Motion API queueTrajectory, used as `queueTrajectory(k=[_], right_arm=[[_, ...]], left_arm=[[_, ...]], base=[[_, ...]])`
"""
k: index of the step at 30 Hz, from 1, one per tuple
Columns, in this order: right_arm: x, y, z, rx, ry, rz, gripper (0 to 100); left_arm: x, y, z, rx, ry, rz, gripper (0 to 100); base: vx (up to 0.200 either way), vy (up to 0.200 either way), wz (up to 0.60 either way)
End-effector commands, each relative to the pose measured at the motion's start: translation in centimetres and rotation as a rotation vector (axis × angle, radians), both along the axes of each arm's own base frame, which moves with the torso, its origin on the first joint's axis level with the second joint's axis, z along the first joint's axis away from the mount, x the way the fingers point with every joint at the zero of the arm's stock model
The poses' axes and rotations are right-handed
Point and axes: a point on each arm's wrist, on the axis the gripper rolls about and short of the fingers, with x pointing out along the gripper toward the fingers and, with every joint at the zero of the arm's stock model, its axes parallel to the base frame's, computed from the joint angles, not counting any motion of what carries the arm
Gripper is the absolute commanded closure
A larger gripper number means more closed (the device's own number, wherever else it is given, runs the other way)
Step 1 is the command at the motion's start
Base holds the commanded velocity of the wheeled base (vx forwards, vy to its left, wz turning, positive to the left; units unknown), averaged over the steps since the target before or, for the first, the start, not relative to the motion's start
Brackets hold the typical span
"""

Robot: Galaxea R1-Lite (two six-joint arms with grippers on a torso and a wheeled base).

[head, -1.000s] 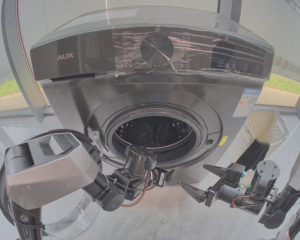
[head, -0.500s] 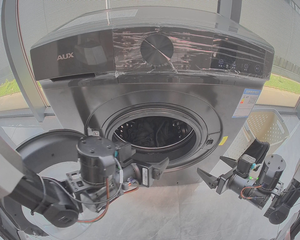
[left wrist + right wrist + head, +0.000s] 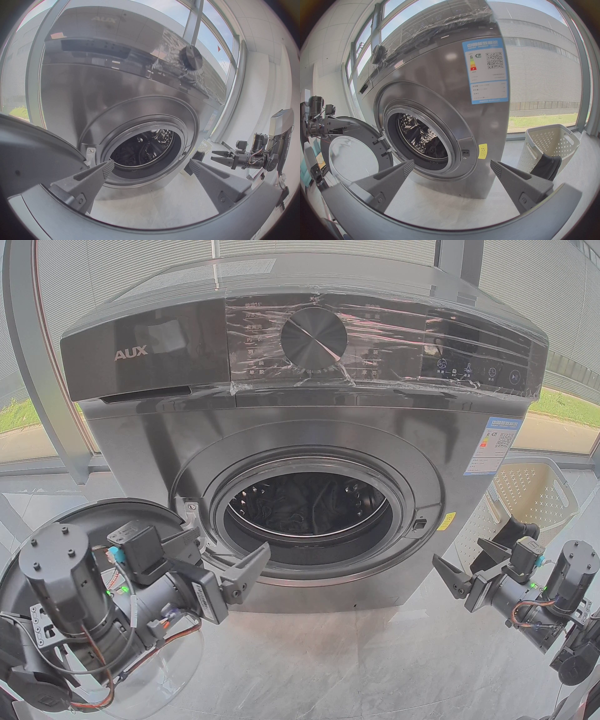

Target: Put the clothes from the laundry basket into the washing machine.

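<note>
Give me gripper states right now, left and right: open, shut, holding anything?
Left gripper: open, holding nothing.
Right gripper: open, holding nothing.

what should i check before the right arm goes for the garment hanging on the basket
1. Washing machine door swung open: ok.
2. Drum opening unobstructed, dark clothes inside: ok.
3. Left gripper open and empty, in front of the door: ok.
4. Right gripper open and empty: ok.
5. Dark garment draped over the laundry basket rim, exposed for a grasp: ok.
6. Anything more deeper in the basket: cannot tell.
</note>
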Motion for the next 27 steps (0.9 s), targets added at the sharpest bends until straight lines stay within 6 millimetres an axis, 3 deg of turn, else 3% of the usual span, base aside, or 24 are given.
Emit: queueTrajectory(k=[1, 5, 7, 15, 21, 27], right_arm=[[-0.9, -1.3, 1.2, 0.025, -0.049, -0.027, 0], [-1.1, -2.3, 1.0, 0.018, -0.038, -0.068, 0], [-1.7, -2.8, 0.3, 0.006, -0.005, -0.068, 0], [-2.7, -3.2, 1.3, 0.027, -0.035, -0.073, 0], [-5.9, -4.7, 2.3, -0.005, -0.023, -0.073, 0], [-10.0, -6.9, 2.2, -0.036, 0.010, -0.153, 0]], left_arm=[[-1.6, 1.7, 0.5, -0.022, -0.030, 0.007, 0], [-2.3, 2.5, 0.6, -0.020, -0.044, 0.018, 0], [-2.7, 3.8, 0.9, -0.018, -0.073, 0.051, 0], [-4.0, 6.2, 0.2, 0.016, -0.091, 0.107, 0], [-5.8, 8.9, 0.2, 0.020, -0.149, 0.192, 0], [-7.4, 11.2, -1.3, 0.053, -0.158, 0.288, 0]], base=[[-0.200, 0.000, 0.00], [-0.200, 0.000, 0.00], [-0.200, 0.000, 0.00], [-0.200, 0.000, 0.00], [-0.200, 0.000, 0.00], [0.000, 0.000, 0.00]])
